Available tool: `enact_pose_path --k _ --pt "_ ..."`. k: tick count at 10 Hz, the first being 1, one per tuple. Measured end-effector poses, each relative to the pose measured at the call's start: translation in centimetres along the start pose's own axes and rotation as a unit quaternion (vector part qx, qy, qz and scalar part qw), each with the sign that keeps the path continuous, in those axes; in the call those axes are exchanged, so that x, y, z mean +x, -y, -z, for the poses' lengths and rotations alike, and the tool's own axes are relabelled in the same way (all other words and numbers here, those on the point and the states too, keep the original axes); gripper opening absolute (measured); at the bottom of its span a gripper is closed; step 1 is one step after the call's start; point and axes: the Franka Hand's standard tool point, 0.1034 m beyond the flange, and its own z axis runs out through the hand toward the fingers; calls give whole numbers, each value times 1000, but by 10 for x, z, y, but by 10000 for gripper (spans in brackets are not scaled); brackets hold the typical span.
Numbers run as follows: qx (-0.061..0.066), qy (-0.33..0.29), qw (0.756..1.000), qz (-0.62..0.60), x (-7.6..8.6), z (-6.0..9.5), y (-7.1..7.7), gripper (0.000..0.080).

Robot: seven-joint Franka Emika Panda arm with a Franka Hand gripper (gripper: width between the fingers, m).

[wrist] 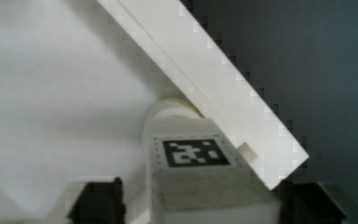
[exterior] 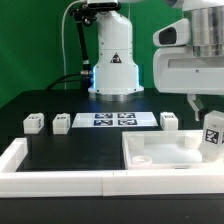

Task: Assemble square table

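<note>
Black tabletop (exterior: 70,150): hand (wrist: 202,203) straddles a leg block (wrist: 194,150) (tag showing) at the square slab (exterior: 160,152) edge.

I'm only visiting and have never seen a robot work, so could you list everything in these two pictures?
table top: one, white, flat on the black table, at the exterior view's lower right.
loose leg blocks: three, white with tags, in line with the marker board; two on the exterior view's left of it, one on its right.
fourth leg block: one, white, tagged, upright at the table top's edge.
marker board: one, white, in front of the arm base.
rail: white, bordering the black table.
arm base: one, white, at the back.
gripper: one, dark fingers either side of the fourth leg block; whether it is gripping cannot be told.
</note>
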Motion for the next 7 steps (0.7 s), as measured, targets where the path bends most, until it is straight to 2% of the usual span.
enact_pose_path --k 1,2,5,7 --pt "0 0 1000 20 2 0 -2 555" --pt "-2 0 998 65 2 -1 -3 633" --pt "-4 3 981 195 0 -4 -2 648" --pt "-5 8 955 296 5 -4 -1 648"
